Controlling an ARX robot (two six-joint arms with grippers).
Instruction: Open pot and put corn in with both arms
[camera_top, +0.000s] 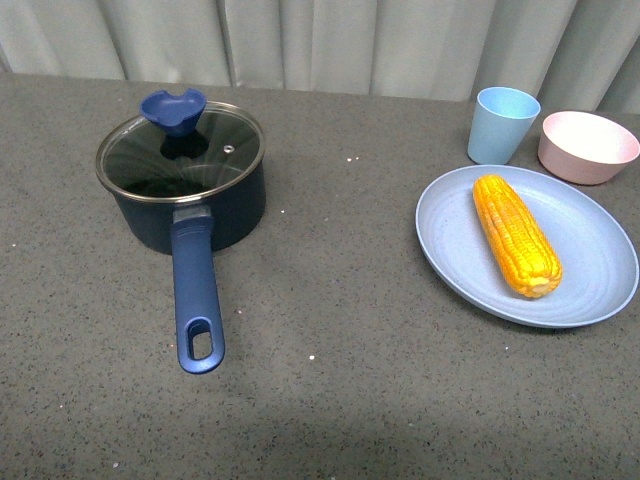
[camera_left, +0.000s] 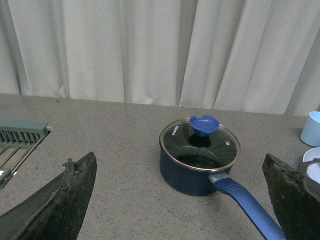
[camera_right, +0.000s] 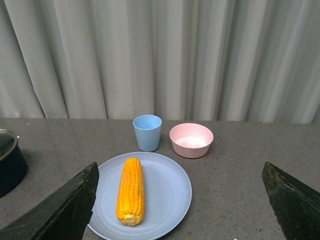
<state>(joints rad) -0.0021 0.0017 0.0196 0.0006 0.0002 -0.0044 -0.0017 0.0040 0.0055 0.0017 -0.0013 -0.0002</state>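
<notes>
While the lid (camera_top: 205, 150) sits on the pot (camera_top: 190, 215) | left claw (camera_left: 176, 167), right claw (camera_right: 180, 172): spread wide, nothing held | knob (camera_top: 173, 110) is best gripped squarely, lifted straight.

One pot (camera_top: 232, 212), corn (camera_top: 516, 235), plate (camera_top: 598, 272), cup (camera_top: 503, 126), bowl (camera_top: 587, 152)

The corn (camera_right: 130, 190) is seen lying lengthwise on a light blue plate (camera_right: 170, 197) in the lower middle of the frame. Above it a blue cup (camera_right: 147, 132) and a pink bowl (camera_right: 191, 140) are placed side by side (not touching). The fingers (camera_right: 67, 207) of the right gripper (camera_right: 180, 169) are spread far apart, at both lower corners.
</notes>
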